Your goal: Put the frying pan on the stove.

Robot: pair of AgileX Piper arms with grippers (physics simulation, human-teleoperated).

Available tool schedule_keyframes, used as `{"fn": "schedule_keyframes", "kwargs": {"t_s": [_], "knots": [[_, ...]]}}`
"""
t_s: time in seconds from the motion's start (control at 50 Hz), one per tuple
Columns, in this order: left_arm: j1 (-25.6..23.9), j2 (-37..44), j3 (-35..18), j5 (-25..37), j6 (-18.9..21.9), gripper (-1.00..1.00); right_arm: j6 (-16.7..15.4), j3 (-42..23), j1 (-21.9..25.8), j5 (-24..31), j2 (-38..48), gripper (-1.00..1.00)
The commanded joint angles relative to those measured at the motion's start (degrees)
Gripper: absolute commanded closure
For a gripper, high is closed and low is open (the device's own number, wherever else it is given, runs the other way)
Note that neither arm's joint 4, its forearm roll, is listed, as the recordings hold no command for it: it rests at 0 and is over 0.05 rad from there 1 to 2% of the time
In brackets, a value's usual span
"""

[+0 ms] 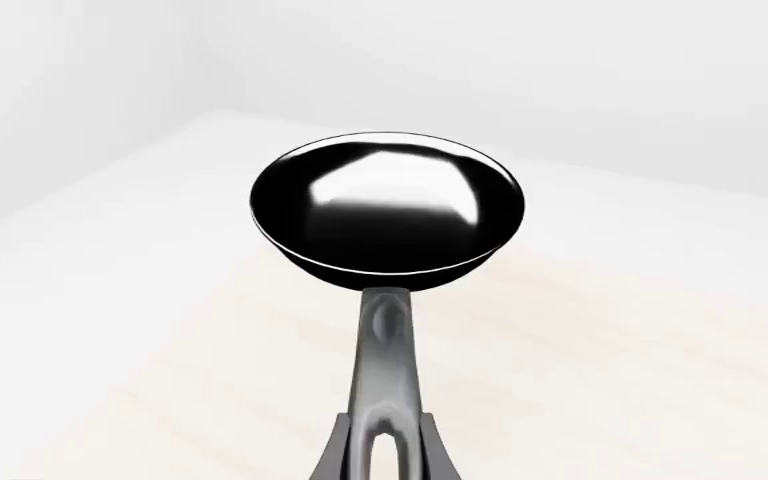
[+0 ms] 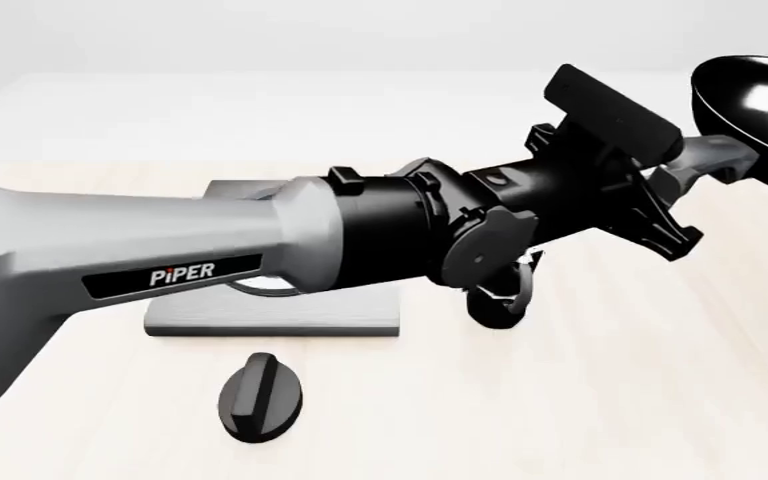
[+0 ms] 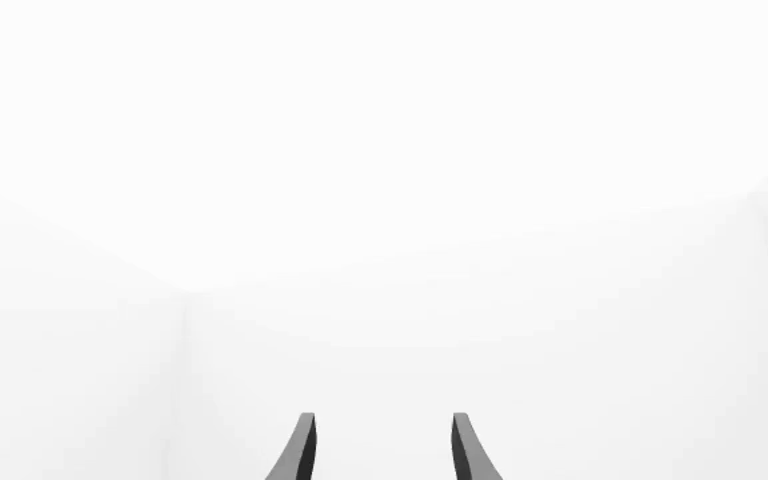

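The frying pan (image 2: 758,100), glossy black with a dark grey handle, hangs in the air at the far right of the front view, well right of the stove. My left gripper (image 2: 695,168) is shut on its handle. The left wrist view shows the pan (image 1: 387,205) straight ahead, with the fingers (image 1: 337,455) clamped on the handle end. The stove (image 2: 277,318), a flat grey plate, lies on the table mostly hidden behind my left arm. My right gripper (image 3: 381,448) is open with nothing between its fingers, facing blank white background; it does not show in the front view.
A small black oval knob (image 2: 261,397) lies on the table in front of the stove. A dark object (image 2: 504,300) sits partly hidden under the left arm, right of the stove. The pale wooden table (image 2: 598,400) extends right.
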Motion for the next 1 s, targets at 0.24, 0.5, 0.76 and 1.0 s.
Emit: {"fn": "schedule_keyframes", "kwargs": {"t_s": [0.24, 0.5, 0.76, 1.0], "knots": [[3.30, -5.98, 1.30, -1.97, 0.98, 1.00, -0.31, 0.15, 0.11, 0.03, 0.00, -1.00], [5.47, -9.28, 3.94, -3.77, 0.72, 1.00, -0.40, 0.11, 0.12, 0.03, 0.00, -1.00], [7.64, -12.12, 7.63, -5.90, 0.36, 1.00, -0.46, 0.06, -0.09, 0.03, 0.00, -1.00], [9.47, -14.95, 11.35, -7.31, 0.20, 1.00, 0.17, 5.56, -0.42, -5.69, 0.00, -1.00]]}}
